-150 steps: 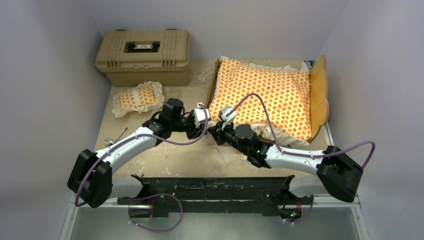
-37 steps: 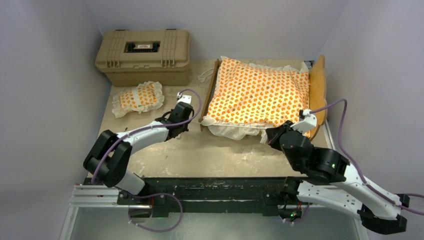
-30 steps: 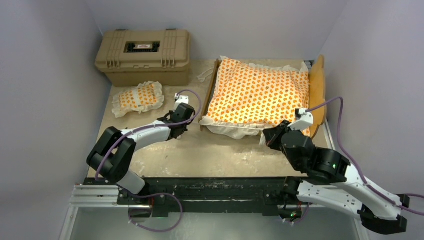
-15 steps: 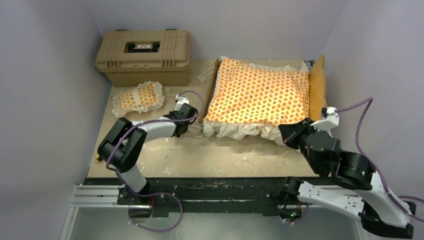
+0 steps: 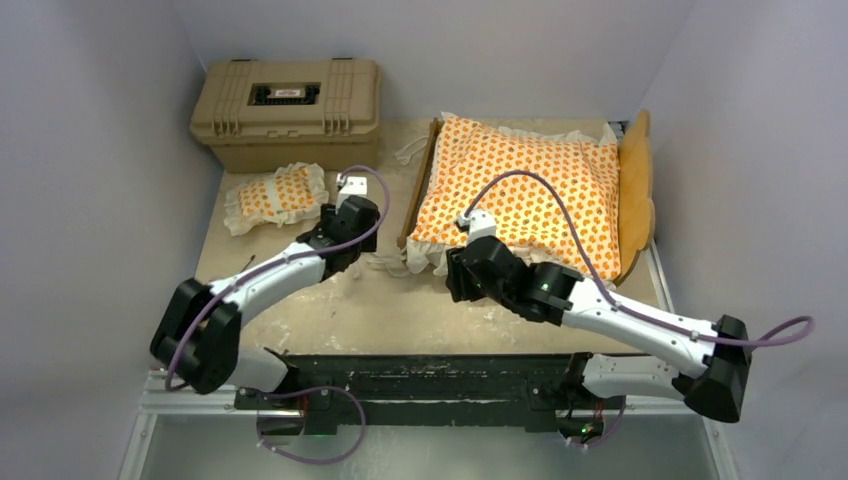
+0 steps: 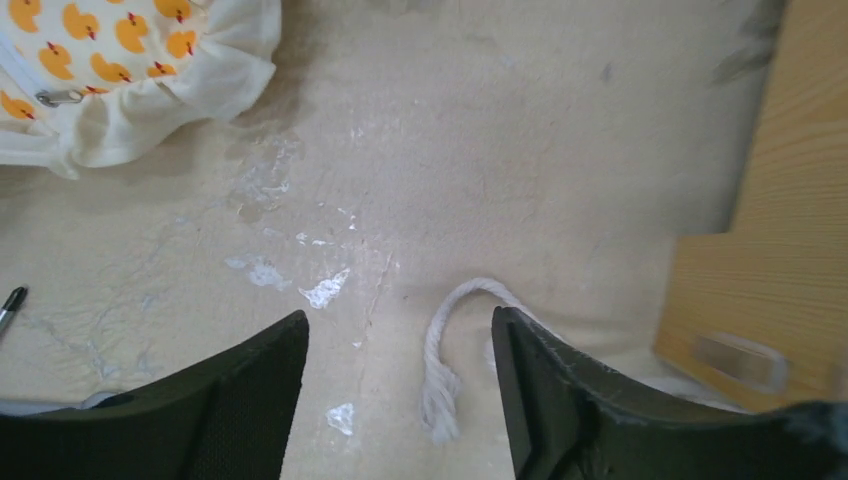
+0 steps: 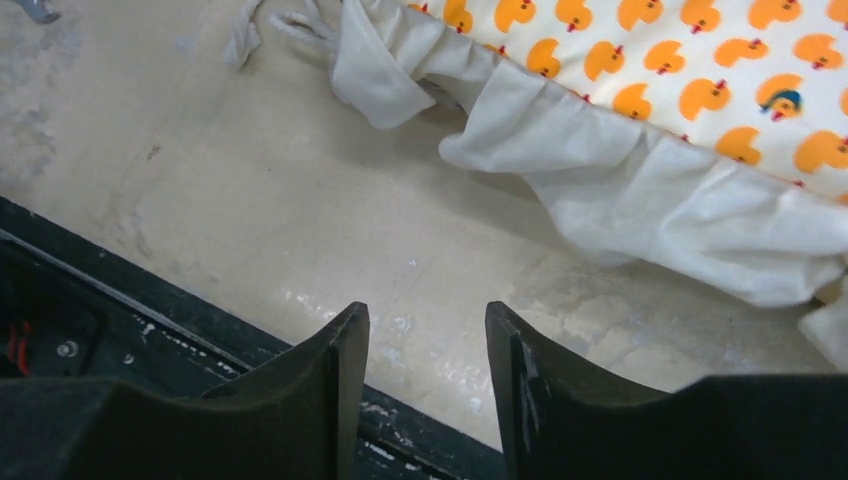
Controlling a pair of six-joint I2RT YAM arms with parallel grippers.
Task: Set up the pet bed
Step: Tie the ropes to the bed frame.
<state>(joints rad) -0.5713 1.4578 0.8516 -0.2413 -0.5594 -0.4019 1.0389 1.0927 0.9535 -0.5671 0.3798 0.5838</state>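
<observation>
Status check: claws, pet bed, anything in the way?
Left claw open, empty. Right claw open, empty. Mattress cushion on frame, ruffle over near edge. Pillow on table, not on bed. Loose cord below left claw.

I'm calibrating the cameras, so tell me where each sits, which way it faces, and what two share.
Top external: above and behind the robot, looking down on table, case and mattress; left arm and right arm show.
Left wrist: on the left arm, facing down at a rope end; open left gripper shows.
Right wrist: on the right arm, facing the mattress frill; open right gripper shows.
Shared: top and left wrist see the pillow.
</observation>
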